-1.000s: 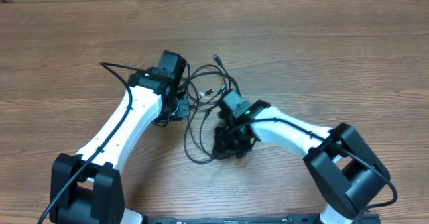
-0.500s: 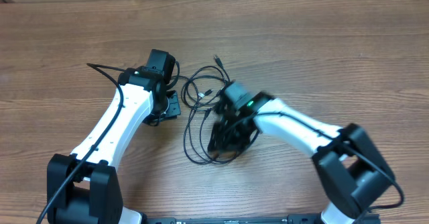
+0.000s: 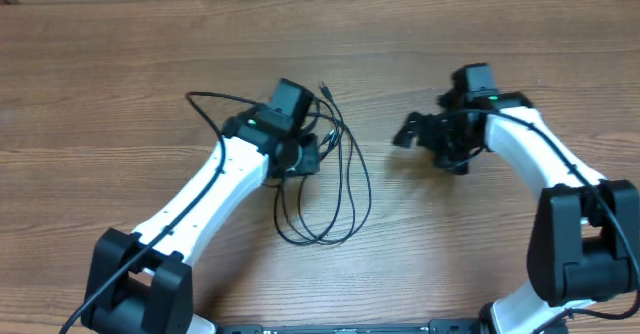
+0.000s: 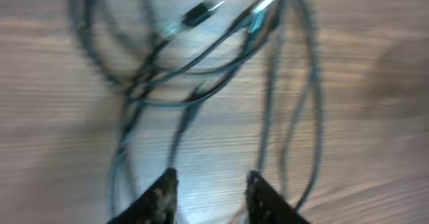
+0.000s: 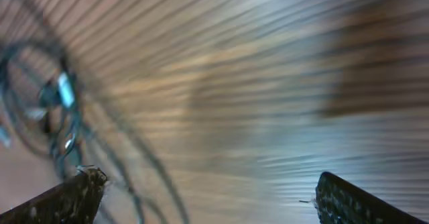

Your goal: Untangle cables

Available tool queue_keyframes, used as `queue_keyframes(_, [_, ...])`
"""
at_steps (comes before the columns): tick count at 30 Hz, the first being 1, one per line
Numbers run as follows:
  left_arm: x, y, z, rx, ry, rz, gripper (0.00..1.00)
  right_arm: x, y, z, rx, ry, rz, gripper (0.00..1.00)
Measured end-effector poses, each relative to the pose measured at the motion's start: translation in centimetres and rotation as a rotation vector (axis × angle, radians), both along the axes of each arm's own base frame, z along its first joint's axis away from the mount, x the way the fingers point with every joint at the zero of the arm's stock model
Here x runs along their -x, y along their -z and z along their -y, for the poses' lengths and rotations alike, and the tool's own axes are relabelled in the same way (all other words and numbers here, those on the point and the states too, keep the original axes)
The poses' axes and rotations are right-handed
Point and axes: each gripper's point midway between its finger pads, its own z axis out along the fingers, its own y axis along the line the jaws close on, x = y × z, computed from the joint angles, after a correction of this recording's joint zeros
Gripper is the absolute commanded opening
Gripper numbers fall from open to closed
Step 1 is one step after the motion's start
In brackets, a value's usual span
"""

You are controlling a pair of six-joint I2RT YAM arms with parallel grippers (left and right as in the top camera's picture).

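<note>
Our right gripper [image 3: 420, 134] [image 5: 208, 184] stands wide open with wood and a few blurred cable strands showing between its fingers. Half a second ago it was down on the loops in the middle of the desk [image 3: 120, 74]. Now it has swung out to the right and farther back, well apart from the cables [image 3: 305, 242], which show only in the left part of its wrist view [image 5: 64, 93], blurred.

Our left gripper [image 3: 303, 159] [image 4: 211, 177] has its fingers parted too, with desk showing in the gap and no cord clearly caught there. One strand runs down close beside each finger, but the blur keeps us from telling whether they touch. It was left of the tangle before and has since moved right, so it now hangs over the upper left part of the bundle.

The cables [image 4: 269, 110] lie on the desk just right of the left gripper. Their long loops trail toward the near edge, and a plug end points to the far side. The lowest loop lies much where it did.
</note>
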Motion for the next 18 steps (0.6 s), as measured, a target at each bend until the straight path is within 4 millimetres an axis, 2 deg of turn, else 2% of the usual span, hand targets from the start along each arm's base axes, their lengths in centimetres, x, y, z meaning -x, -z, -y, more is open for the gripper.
queue_keyframes(1, [-0.3,0.0,1.1,0.019,0.006,0.02,0.22,-0.1,0.1,0.8,0.016,0.019,-0.001,1.0])
queue_keyframes(3, [-0.7,0.3,2.6,0.042,0.015,0.04,0.05,-0.3,0.2,1.9,0.036,0.044,0.0,1.0])
queue_keyframes(8, [-2.8,3.2,6.3,0.089,0.04,0.087,0.04,-0.5,0.3,2.7,0.055,0.06,0.001,1.0])
queue_keyframes(12, [-3.6,5.9,7.4,0.095,0.046,0.082,0.05,-0.5,0.3,2.7,0.055,0.06,0.001,1.0])
queue_keyframes(14, [-3.4,7.4,7.5,0.08,0.048,0.056,0.07,-0.5,0.3,2.7,0.056,0.06,0.001,1.0])
queue_keyframes(18, [-3.5,8.7,7.6,0.075,0.047,0.045,0.1,-0.5,0.3,2.7,0.055,0.06,0.001,1.0])
